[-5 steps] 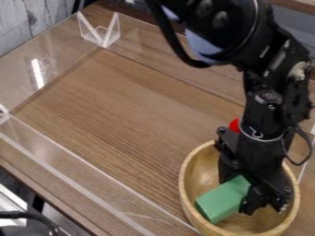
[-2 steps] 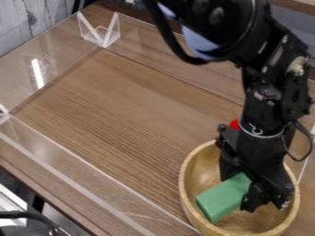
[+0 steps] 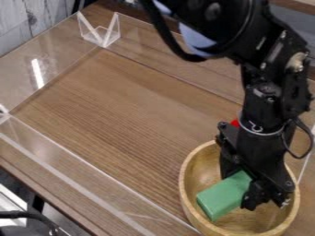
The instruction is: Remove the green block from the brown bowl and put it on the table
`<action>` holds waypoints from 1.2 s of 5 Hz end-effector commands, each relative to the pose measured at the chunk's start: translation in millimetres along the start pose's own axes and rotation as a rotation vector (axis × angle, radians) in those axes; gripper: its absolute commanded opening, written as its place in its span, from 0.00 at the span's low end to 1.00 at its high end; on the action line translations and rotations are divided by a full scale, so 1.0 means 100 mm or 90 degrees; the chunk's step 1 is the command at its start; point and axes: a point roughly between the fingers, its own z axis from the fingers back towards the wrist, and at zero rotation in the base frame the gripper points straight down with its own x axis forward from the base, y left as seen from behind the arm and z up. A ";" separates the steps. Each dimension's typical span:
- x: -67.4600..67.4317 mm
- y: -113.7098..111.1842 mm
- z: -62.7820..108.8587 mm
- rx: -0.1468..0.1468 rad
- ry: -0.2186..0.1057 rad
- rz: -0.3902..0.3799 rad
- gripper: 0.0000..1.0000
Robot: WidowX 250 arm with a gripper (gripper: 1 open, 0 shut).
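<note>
Because the green block (image 3: 223,198) lies tilted inside the brown bowl (image 3: 197,166), the gripper (image 3: 255,191) reaches straight down into the bowl, jaws closed on the block's far end, seemingly ready to lift. Clearing the bowl's thick rim is probably the first need. Beyond it, the table (image 3: 123,111) offers broad bare wood leftward, bounded by clear acrylic walls (image 3: 50,55).
</note>
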 end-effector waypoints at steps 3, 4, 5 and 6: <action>0.11 0.02 0.13 -0.001 -0.045 0.001 0.00; 0.11 0.02 0.12 -0.002 -0.046 0.001 0.00; 0.12 0.03 0.11 -0.003 -0.047 0.000 0.00; 0.12 0.03 0.11 -0.003 -0.048 0.000 0.00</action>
